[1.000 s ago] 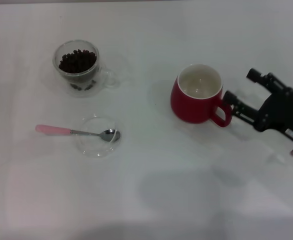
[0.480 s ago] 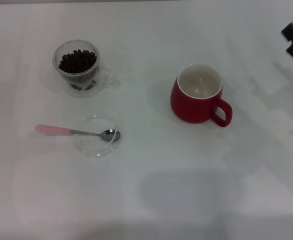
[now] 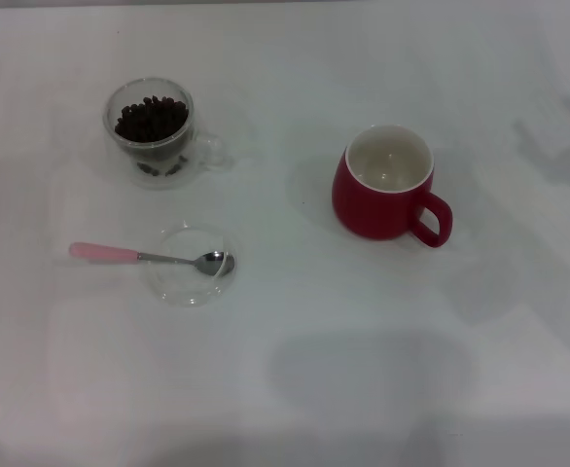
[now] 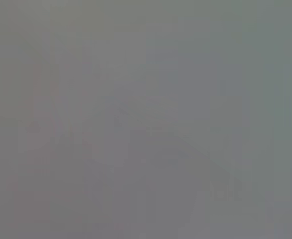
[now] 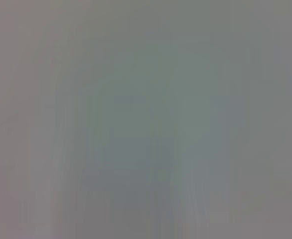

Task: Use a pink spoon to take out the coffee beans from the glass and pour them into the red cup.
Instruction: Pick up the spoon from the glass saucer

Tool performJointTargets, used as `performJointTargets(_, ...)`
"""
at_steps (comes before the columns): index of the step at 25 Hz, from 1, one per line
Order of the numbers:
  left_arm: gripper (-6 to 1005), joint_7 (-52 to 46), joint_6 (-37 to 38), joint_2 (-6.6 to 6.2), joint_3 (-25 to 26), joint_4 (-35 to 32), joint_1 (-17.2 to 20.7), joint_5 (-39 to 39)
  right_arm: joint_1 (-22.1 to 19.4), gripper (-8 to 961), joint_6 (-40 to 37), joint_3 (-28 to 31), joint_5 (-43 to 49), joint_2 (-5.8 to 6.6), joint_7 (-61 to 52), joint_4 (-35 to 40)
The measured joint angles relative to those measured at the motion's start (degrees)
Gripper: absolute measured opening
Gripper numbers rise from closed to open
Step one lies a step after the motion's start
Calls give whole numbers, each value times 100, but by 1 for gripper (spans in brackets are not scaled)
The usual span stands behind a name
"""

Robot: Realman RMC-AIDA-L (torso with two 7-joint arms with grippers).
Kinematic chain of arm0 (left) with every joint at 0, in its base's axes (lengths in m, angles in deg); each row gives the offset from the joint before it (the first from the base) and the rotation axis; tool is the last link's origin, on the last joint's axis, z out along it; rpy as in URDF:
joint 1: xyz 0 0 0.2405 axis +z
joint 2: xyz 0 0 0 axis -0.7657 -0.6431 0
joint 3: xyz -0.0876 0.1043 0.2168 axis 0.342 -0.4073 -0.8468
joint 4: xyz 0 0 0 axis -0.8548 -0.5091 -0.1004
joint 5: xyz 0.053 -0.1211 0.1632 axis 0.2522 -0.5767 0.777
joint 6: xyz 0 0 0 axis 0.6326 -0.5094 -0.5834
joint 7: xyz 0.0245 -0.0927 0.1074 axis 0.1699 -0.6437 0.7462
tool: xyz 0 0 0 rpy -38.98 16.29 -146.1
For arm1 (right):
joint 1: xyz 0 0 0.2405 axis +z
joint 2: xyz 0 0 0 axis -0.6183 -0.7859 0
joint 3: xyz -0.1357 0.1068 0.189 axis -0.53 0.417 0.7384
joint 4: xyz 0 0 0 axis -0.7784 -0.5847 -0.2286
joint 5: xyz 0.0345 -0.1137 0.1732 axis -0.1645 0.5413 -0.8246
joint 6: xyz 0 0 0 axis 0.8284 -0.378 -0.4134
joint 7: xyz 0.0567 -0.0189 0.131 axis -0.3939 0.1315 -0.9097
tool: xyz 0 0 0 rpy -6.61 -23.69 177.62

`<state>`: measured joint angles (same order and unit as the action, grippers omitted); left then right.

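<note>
Left gripper not in view, wrist views blank, so its finger state cannot be told; right gripper open; pink spoon [image 3: 149, 256] untouched, bowl propped in clear glass dish [image 3: 192, 265], pale handle jutting leftward, probably for easy pickup; glass [image 3: 151, 131] behind it heaped with coffee beans [image 3: 150, 118]; red cup [image 3: 386, 184] well right, white inside bare.

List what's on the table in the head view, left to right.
pink spoon (handle end farthest left) → glass holding the coffee beans → shallow clear dish under the spoon's bowl → red cup, handle pointing right. Left gripper doesn't show in any view.
</note>
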<state>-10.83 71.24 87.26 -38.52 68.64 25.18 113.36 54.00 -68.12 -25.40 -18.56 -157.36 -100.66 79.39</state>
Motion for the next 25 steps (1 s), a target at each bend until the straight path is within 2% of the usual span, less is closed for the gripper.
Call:
performJointTargets(4,877,4,-23,2,-21,50,-52,20,-11,877,110,4,-260,-9,89,-20)
performJointTargets(21,877,-45,6,9,-31,300,-33,52,187,876,527,135,-292,5,174,161)
performJointTargets(25,876,-165,581,16,-38,753,57,155,152,876,712,273,-291,9,155,398)
